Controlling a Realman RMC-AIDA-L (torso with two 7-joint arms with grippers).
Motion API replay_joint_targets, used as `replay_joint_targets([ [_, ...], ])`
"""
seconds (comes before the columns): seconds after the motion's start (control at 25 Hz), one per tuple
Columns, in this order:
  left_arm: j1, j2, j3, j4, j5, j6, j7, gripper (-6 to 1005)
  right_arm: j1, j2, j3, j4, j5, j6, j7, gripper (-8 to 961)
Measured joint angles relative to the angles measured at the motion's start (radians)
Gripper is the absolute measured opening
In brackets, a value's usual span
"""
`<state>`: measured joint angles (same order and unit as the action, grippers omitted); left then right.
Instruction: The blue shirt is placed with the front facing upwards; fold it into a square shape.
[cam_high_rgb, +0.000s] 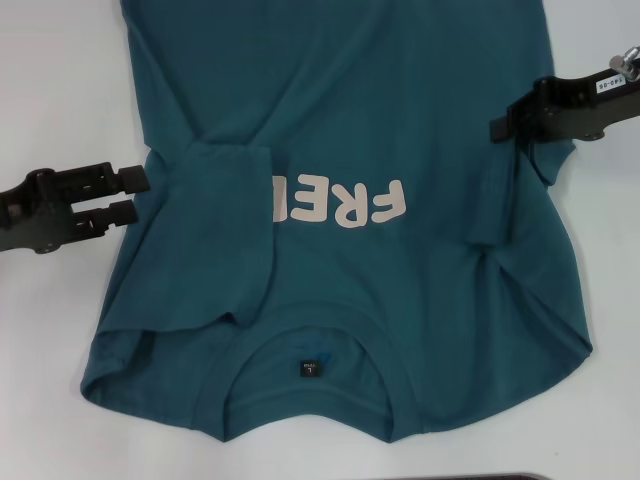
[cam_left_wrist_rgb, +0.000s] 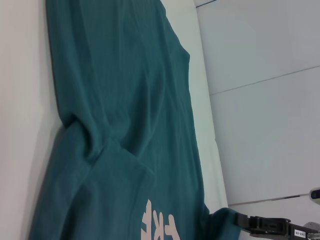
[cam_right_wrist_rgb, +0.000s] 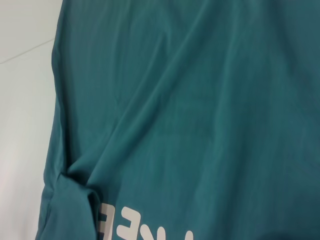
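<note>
**Sleeve Fold Stage: Both Grippers at Shirt Sides**

The blue shirt lies front-up on the white table, collar toward the near edge. Its left sleeve is folded inward, covering part of the lettering, probably to square the outline. The left gripper stands apart at the shirt's edge, jaws narrowly parted and empty. The right gripper touches the opposite sleeve; grip state cannot be determined. No containers are present.

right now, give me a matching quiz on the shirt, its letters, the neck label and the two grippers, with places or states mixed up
Things:
1. left sleeve
2. pale letters
3. neck label
4. right gripper
5. left gripper

States:
a. at the shirt's right edge
b. folded in over the chest
c. inside the collar, nearest the robot
d. partly covered by the sleeve
e. open, beside the shirt's left edge

Pairs: 1-b, 2-d, 3-c, 4-a, 5-e
</note>
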<state>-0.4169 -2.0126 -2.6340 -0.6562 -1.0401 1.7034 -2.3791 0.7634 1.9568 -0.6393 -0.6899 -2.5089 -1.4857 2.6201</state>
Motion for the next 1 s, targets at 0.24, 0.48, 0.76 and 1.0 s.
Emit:
replay_joint_targets([
  [0.24,0.004,0.000,-0.001,0.000,0.000,-0.004,0.002,688,0.002,-0.006,-0.006,-0.005,-0.009,0.012,-0.009,209],
  [0.48,0.007,-0.002,-0.001,0.001,0.000,-0.005,0.004,689,0.008,-0.004,-0.007,0.003,-0.005,0.061,-0.019,484],
  [0.76,0.005,-0.002,-0.001,0.001,0.000,-0.007,0.004,689,0.023,0.009,-0.019,0.025,0.023,0.106,-0.023,550],
  [1.0,0.006,-0.001,-0.001,0.001,0.000,-0.007,0.004,688,0.040,-0.019,-0.091,0.043,0.017,0.049,-0.019,545],
])
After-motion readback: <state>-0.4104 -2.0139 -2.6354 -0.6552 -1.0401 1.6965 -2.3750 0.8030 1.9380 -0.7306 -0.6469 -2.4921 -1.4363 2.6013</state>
